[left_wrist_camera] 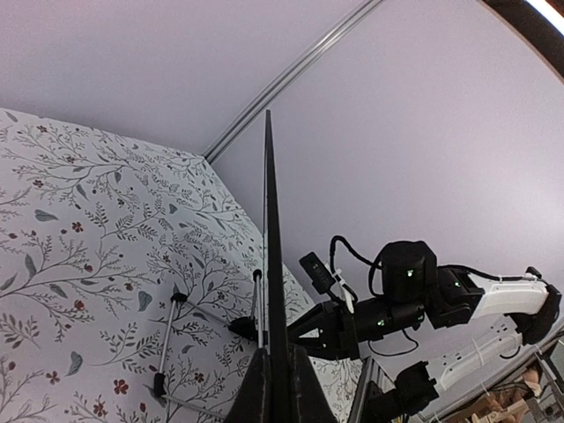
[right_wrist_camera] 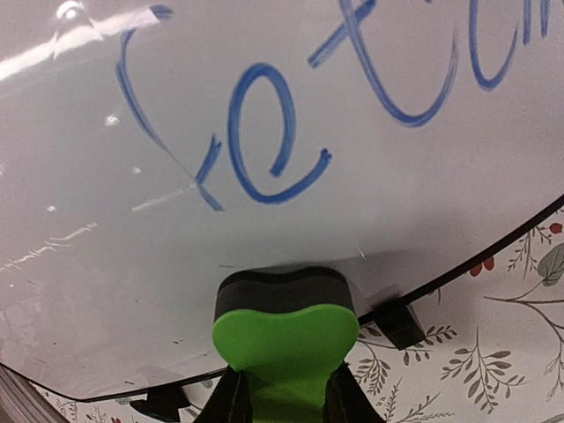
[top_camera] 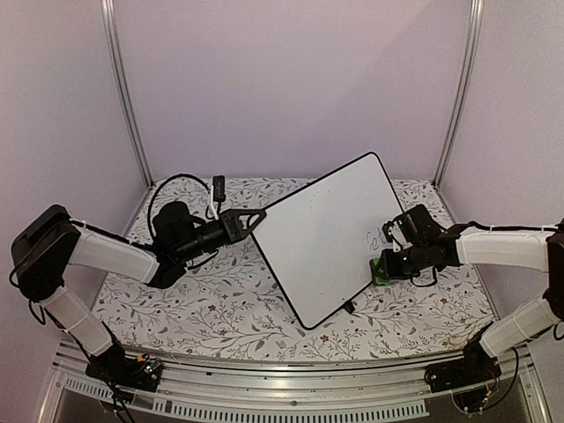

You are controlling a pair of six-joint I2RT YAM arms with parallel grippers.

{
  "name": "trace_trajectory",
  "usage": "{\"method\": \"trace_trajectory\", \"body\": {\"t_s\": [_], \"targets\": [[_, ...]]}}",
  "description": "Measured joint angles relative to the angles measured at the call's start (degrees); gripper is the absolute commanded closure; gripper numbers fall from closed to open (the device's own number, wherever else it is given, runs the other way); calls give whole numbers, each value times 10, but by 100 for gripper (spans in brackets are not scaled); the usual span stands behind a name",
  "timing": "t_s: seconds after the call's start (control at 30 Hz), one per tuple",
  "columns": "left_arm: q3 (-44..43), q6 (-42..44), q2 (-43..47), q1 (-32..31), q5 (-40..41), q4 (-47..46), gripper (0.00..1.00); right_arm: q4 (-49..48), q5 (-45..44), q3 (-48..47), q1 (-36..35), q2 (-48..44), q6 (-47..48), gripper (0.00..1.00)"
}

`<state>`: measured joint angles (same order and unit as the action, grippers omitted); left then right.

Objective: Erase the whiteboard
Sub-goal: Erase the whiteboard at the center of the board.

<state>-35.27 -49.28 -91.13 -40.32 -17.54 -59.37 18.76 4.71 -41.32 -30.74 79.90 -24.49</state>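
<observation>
The whiteboard [top_camera: 322,238] stands tilted up on the floral table, its white face with a black rim turned to the right arm. My left gripper [top_camera: 256,218] is shut on its left edge; in the left wrist view the whiteboard [left_wrist_camera: 271,247] shows edge-on as a thin black line running up from my left gripper [left_wrist_camera: 280,381]. Blue marker writing [right_wrist_camera: 273,141] crosses the whiteboard [right_wrist_camera: 132,220] near its lower right. My right gripper [right_wrist_camera: 286,392] is shut on a green eraser [right_wrist_camera: 286,339], whose black felt pad presses against the board just below the writing. From the top, the eraser [top_camera: 379,271] sits at the right gripper [top_camera: 385,263].
A floral cloth [top_camera: 211,308] covers the table. Metal frame posts [top_camera: 128,97] rise at both back corners before lilac walls. A thin wire stand [left_wrist_camera: 167,348] props the board from behind. A black clip foot [right_wrist_camera: 401,324] sits on the board's lower rim beside the eraser.
</observation>
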Motion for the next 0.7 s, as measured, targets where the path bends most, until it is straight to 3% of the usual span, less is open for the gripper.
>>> {"method": "trace_trajectory", "body": {"t_s": [0.37, 0.7], "targets": [[-26, 13, 17, 0, -4, 73, 100, 10, -48, -127, 7, 50, 38, 100], [-26, 29, 23, 0, -5, 85, 100, 7, -54, -151, 19, 58, 63, 100]]}}
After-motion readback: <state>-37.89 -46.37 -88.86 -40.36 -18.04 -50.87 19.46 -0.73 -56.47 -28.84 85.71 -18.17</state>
